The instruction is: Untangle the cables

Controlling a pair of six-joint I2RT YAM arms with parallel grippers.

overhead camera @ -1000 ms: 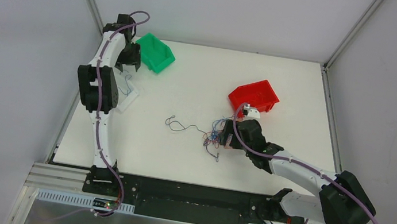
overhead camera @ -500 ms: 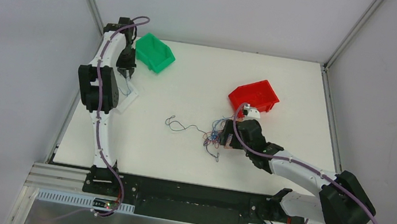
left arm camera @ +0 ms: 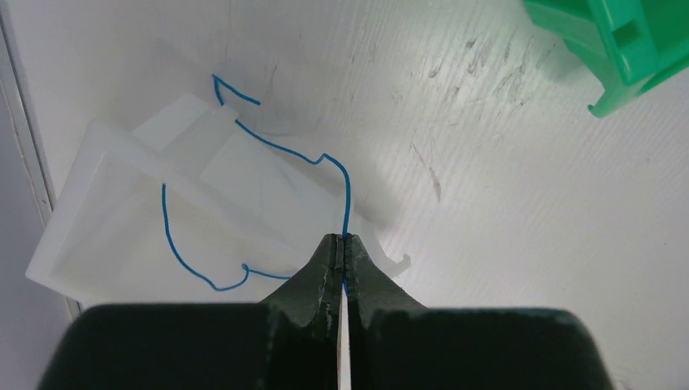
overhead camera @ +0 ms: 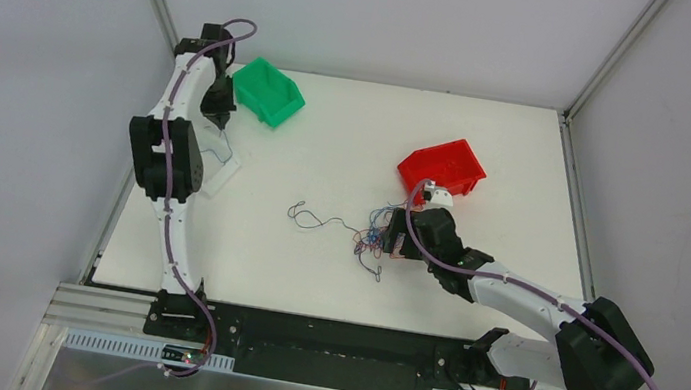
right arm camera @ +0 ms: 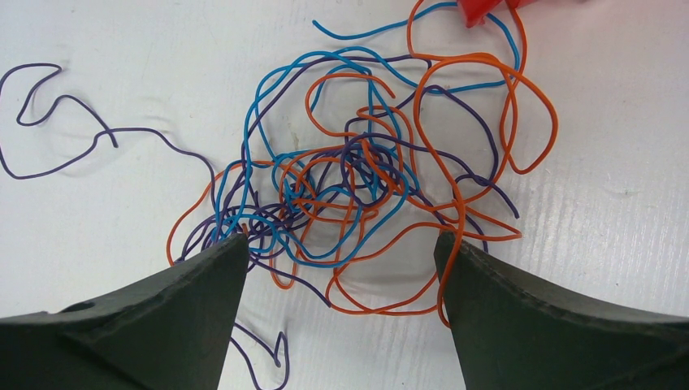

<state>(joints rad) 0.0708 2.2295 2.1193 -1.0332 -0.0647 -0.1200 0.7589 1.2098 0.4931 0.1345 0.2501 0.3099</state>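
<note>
Currently left tool [left arm camera: 342,244] is clamped shut on the blue wire [left arm camera: 280,146], pinching it right at the fingertips, at the desk's [overhead camera: 328,142] far left corner over the white tray [left arm camera: 106,203] and just beside the green bin [overhead camera: 269,91]. From the pinch the wire runs straight away from the tool, then bends and crosses the tray diagonally, ending in a small hooked tip just past the tray's far edge. A second length loops over the tray's other side and curves back toward the fingers. Whether the wire rests on the tray or hangs above it, can't tell. Right tool [right arm camera: 341,268] is wide open, holding nothing, fingers straddling the near edge of the tangle [right arm camera: 357,179]. That tangle of orange, blue and purple wire sits mid-desk on the right, just in front of the red bin [overhead camera: 443,168], well apart from the blue wire. It's a flat knot with loose outer loops, slightly longer side to side than front to back. One purple strand [right arm camera: 65,138] trails out of it toward the left arm's side, lying roughly sideways across the desk and ending in a hooked loop.
</note>
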